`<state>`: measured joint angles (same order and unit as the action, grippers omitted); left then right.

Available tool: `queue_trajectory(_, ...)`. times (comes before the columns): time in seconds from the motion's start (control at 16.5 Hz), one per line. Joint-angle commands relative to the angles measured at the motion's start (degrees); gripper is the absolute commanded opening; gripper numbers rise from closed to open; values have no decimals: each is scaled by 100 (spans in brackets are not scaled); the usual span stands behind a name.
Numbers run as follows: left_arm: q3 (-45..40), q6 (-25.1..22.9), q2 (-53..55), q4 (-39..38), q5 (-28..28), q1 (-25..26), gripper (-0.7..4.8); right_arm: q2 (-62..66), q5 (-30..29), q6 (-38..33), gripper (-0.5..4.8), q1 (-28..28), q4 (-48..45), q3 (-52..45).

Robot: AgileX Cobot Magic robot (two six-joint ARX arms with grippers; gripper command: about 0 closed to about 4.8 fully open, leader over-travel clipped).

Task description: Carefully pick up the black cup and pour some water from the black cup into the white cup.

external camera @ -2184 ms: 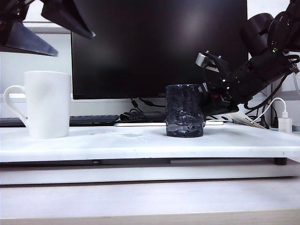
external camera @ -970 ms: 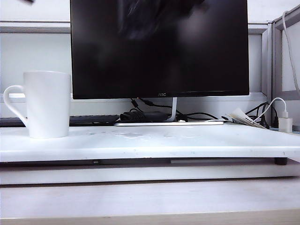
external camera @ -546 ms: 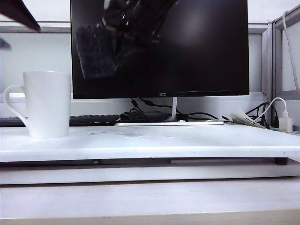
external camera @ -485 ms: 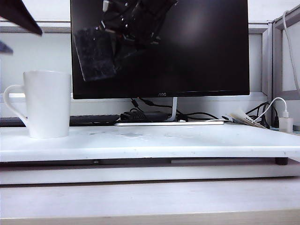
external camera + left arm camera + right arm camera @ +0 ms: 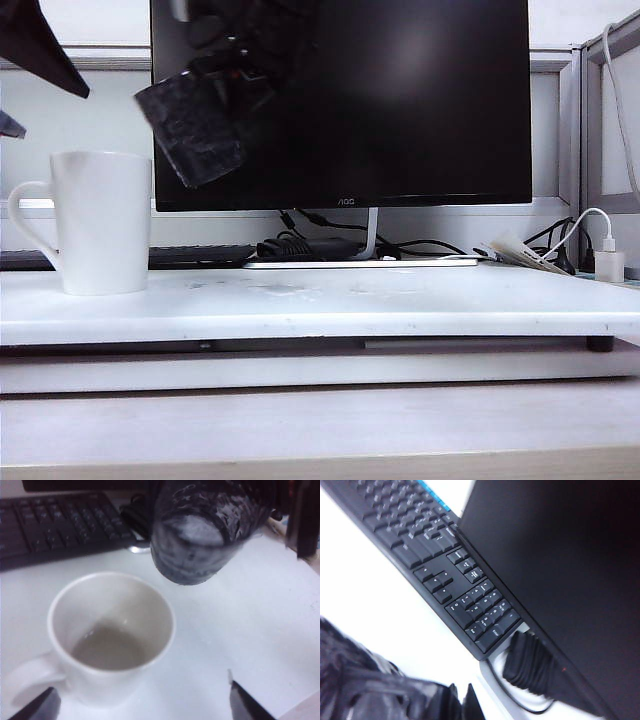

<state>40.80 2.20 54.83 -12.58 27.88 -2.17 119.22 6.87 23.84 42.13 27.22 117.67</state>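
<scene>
— Where's the black cup (image 5: pixel 190 128) now?

— Up in the air, in front of the monitor (image 5: pixel 400 100), tipped over toward the white cup (image 5: pixel 100 222). Its mouth hangs just above and beside the white cup's rim. The white cup sits on the white table (image 5: pixel 400 300) near the keyboard (image 5: pixel 55 525).

— Who's holding it?

— The right gripper (image 5: pixel 240 75), pinched tight on the cup's handle side, as far as I can make out against that dark screen. Its arm reaches across from the right, the wrist rolled so the cup leans.

— And the other one?

— The left gripper (image 5: pixel 140 705) hovers over the white cup, fingers spread wide, holding nothing.

— Any water coming out?

— No stream I can see. There's already something pale in the bottom of the white cup.

— That bumpy glass looks tricky.

— I'd guess it's rigid, fairly heavy and breakable. The hammered surface probably helps the grip, but wet glass slips. The handle seems the safest hold, though the cup could swing there as it tilts.
</scene>
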Motion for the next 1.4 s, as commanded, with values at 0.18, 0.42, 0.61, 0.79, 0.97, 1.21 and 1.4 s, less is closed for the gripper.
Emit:
queue_trajectory(0.18,15,-13,-11,-363,39,-328,479,-66,640,966,-6,363,-791,61)
queue_trajectory(0.42,15,-15,-15,-485,42,-323,479,-66,955,1467,-6,420,-885,61)
queue_trajectory(0.61,15,-24,-17,-511,24,-323,479,-63,994,1882,-6,420,-1143,48)
queue_trajectory(0.79,17,-219,-20,-479,-332,-317,479,-35,994,2251,-6,417,-1333,48)
queue_trajectory(0.97,17,-225,-20,-420,-389,-315,479,92,994,2594,-6,413,-1598,48)
queue_trajectory(1.21,17,-391,-20,-420,-726,-315,479,192,1250,3088,-6,490,-2079,24)
queue_trajectory(1.4,17,-393,-17,-420,-732,-315,479,197,1246,3198,-6,490,-2256,22)
